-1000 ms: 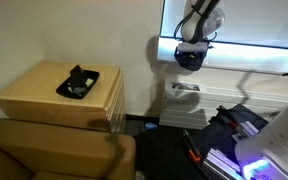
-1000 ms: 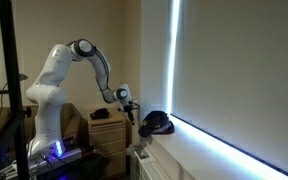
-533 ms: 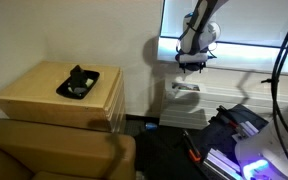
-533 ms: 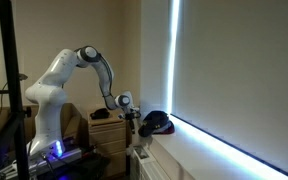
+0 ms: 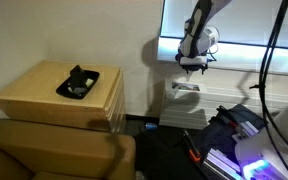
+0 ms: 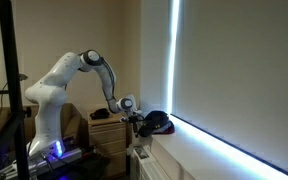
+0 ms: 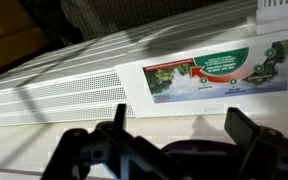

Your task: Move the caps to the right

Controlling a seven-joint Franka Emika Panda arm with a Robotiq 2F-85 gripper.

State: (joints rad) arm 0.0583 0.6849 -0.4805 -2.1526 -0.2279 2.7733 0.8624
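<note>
A dark cap with a rounded crown lies on the white window ledge. In the wrist view the cap shows as a dark curved shape at the bottom edge, between my two fingers. My gripper is open, with one finger on each side of the cap. In the second exterior view the gripper sits at the ledge right beside the cap. I cannot tell whether the fingers touch the fabric. More than one cap shows.
A wooden cabinet carries a black tray with an upright black object. A brown sofa stands in front of it. A white slatted vent cover with a printed label lies ahead of the gripper. A closed window blind backs the ledge.
The arm has come down and closer to the ledge, bringing the open gripper around the cap. The cap has not moved.
</note>
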